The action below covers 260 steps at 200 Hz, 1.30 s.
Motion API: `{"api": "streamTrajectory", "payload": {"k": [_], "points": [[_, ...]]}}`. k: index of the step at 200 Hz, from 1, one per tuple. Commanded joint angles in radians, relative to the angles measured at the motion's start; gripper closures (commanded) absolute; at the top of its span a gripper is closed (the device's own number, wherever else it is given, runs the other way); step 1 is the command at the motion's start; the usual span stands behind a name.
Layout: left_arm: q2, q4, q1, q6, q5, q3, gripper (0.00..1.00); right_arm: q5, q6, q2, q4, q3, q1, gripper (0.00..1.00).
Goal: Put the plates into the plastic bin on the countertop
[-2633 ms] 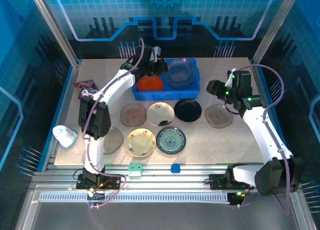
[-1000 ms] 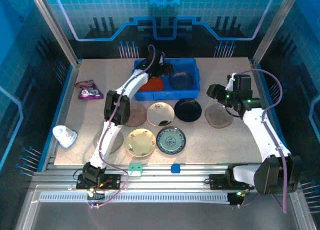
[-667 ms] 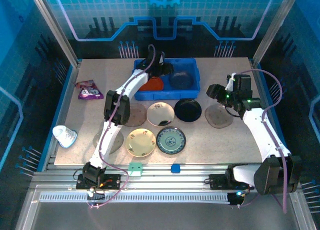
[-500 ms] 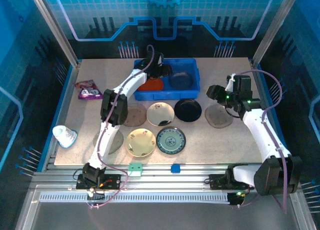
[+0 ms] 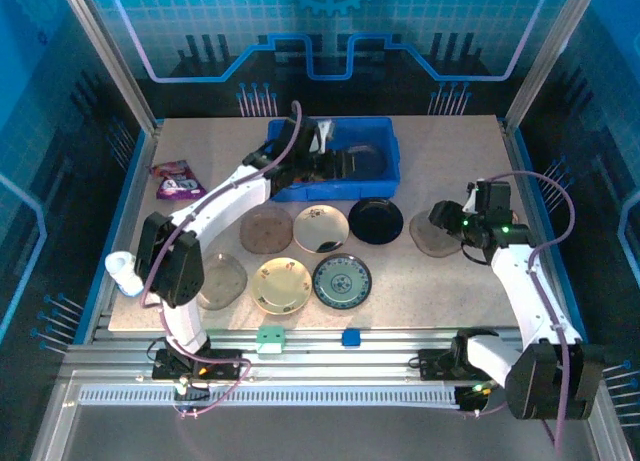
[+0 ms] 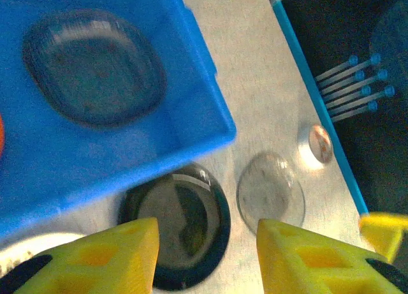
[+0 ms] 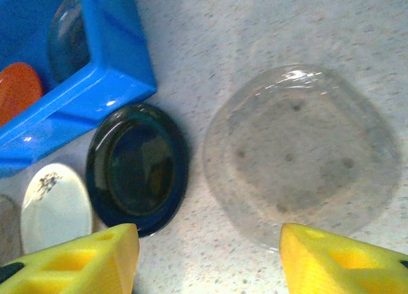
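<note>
Bin of bright-blue shallow plastic point(image 5: 350, 192): you find it at the far middle of the beige speckled bench point(image 5: 440, 146). A smoky grey translucent dish point(image 6: 92, 67) lies in its right half, with an orange-red plate point(image 7: 19, 90) beside it on the left.
Left end effector point(image 6: 207, 256): your yellow fingers stand spread with nothing between them, hanging over the right part of the bin.
Right end effector point(image 7: 207, 262): fingers spread and empty, poised over a clear smoky plate point(image 7: 296, 154) that lies on the bench right of the bin. It does not touch the plate.
Back row on the bench: brown plate point(image 5: 266, 229), white plate with a dark mark point(image 5: 321, 227) and glossy black plate point(image 5: 376, 220), left to right, just in front of the bin.
Front row: translucent grey plate point(image 5: 220, 281), cream floral plate point(image 5: 281, 284) and blue-green patterned plate point(image 5: 342, 280).
Far left: purple snack packet point(image 5: 178, 180), well apart from the plates.
</note>
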Motion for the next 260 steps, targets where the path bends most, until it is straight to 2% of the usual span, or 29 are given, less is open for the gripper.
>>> {"api": "streamTrajectory", "payload": {"k": [1,68,130,212,260], "points": [[-0.053,0.012,-0.023,0.022,0.036,-0.081,0.53,0.001,-0.016,0.015,0.017,-0.024,-0.043,0.39],[-0.094,0.008,-0.063,0.001,0.065,-0.113,0.51,-0.046,-0.005,0.042,0.065,-0.066,-0.090,0.39],[-0.159,-0.019,-0.096,-0.006,0.003,-0.152,0.52,-0.090,0.002,0.008,0.092,-0.138,-0.104,0.40],[-0.166,-0.006,-0.114,-0.020,-0.022,-0.171,0.52,-0.090,-0.023,0.022,0.058,-0.096,-0.110,0.40],[-0.147,-0.061,-0.120,-0.003,-0.023,-0.086,0.51,-0.092,-0.007,0.011,0.031,-0.068,-0.111,0.40]]}}
